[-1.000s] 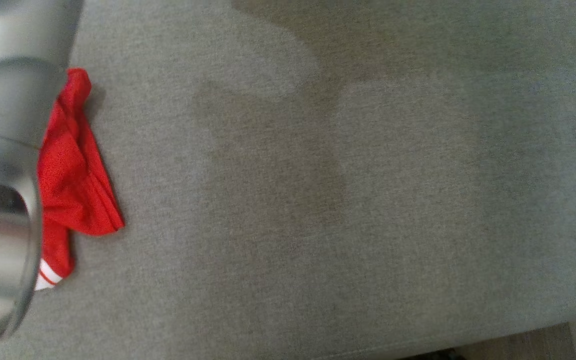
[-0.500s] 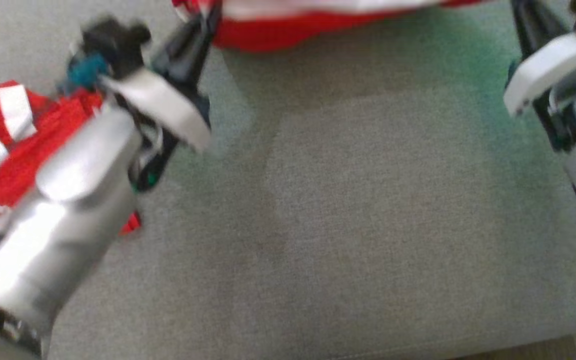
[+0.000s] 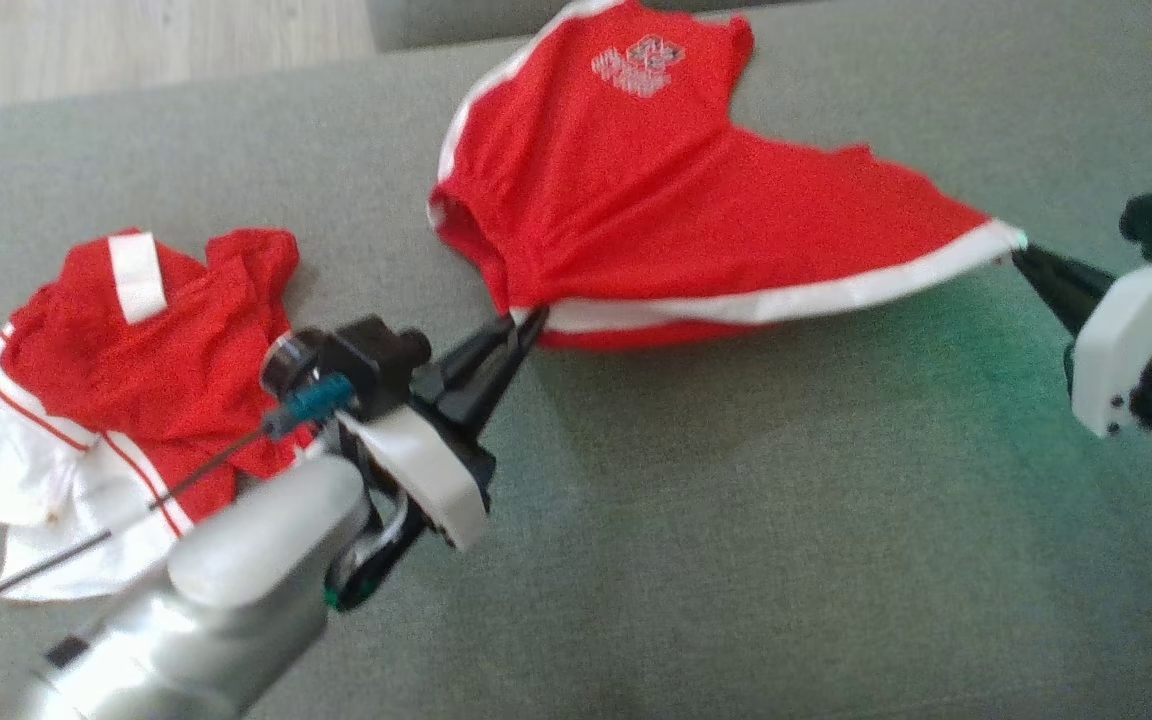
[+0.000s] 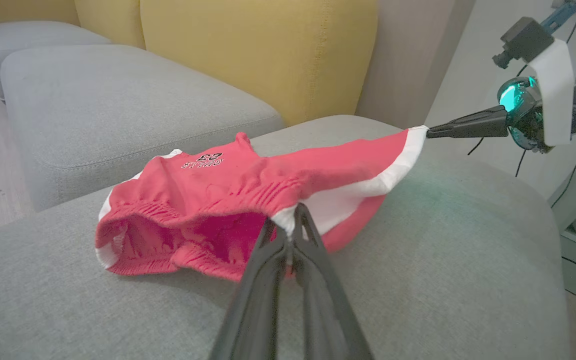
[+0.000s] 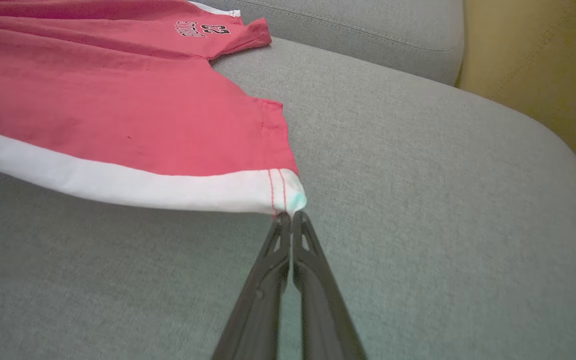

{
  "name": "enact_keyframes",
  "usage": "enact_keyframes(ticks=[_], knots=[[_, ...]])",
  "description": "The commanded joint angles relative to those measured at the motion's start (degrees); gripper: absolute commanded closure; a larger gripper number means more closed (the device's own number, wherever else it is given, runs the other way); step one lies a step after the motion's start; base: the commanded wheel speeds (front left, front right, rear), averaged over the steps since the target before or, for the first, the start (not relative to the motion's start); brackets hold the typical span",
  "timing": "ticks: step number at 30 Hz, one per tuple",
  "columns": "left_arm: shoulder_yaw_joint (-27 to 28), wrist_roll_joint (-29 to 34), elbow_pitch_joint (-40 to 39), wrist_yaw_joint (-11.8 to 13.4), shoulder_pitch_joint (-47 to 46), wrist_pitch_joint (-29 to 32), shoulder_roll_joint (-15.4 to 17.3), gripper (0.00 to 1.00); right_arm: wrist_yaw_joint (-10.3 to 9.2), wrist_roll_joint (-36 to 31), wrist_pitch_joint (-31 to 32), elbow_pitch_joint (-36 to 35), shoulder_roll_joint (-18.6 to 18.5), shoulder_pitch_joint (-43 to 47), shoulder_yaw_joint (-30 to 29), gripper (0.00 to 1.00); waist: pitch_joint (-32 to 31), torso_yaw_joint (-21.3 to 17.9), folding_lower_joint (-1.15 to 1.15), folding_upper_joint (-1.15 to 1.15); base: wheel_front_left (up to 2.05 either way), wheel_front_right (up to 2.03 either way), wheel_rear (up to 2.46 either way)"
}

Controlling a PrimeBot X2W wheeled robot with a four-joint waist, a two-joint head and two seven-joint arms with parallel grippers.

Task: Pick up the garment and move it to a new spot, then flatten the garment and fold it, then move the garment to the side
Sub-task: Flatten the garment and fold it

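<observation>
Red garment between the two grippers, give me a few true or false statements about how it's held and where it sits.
1. The left gripper and the right gripper are both shut on the red garment. True.
2. The red garment is folded into a neat square. False: it is spread open, with its white-trimmed edge stretched between the two grippers.
3. A second red and white garment lies crumpled by the left arm. True.
4. The red garment rests on a yellow cushion. False: it lies on the grey cushion; the yellow cushions stand behind it.
</observation>
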Motion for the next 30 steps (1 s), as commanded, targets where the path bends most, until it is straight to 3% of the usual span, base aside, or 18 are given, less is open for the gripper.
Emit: enact_keyframes(ticks=[1, 9, 17, 25, 30], knots=[[1.59, 0.1, -1.86, 0.64, -0.71, -0.46, 1.81, 1.0, -0.04, 1.05, 0.42, -1.32, -2.68, 2.0, 0.31, 1.0, -2.35, -0.06, 0.01, 0.0, 0.0, 0.0, 0.0], [0.02, -2.15, -7.9, 4.36, 7.1, 0.05, 2.12, 1.0, -0.04, 6.46, 5.25, -4.76, -7.83, 7.86, 1.59, 1.0, -8.78, -1.14, 0.01, 0.0, 0.0, 0.0, 0.0], [-0.07, -3.47, -14.76, 8.12, 10.03, 1.38, 2.42, 1.0, -0.04, 7.79, 4.6, -8.92, -12.02, 11.01, -3.69, 1.0, -8.43, -0.59, 0.01, 0.0, 0.0, 0.0, 0.0], [3.13, -3.67, -15.42, 10.83, 6.79, 1.33, 2.65, 1.0, -0.04, 0.79, 1.63, -9.34, -8.07, 6.92, -11.42, 1.0, -2.99, 1.47, 0.01, 0.0, 0.0, 0.0, 0.0], [4.82, -4.46, -15.37, 10.28, 3.8, 1.74, 2.1, 1.0, -0.04, -4.22, 0.24, -8.34, -3.8, 1.73, -15.14, 1.0, 1.84, 3.5, 0.01, 0.0, 0.0, 0.0, 0.0]])
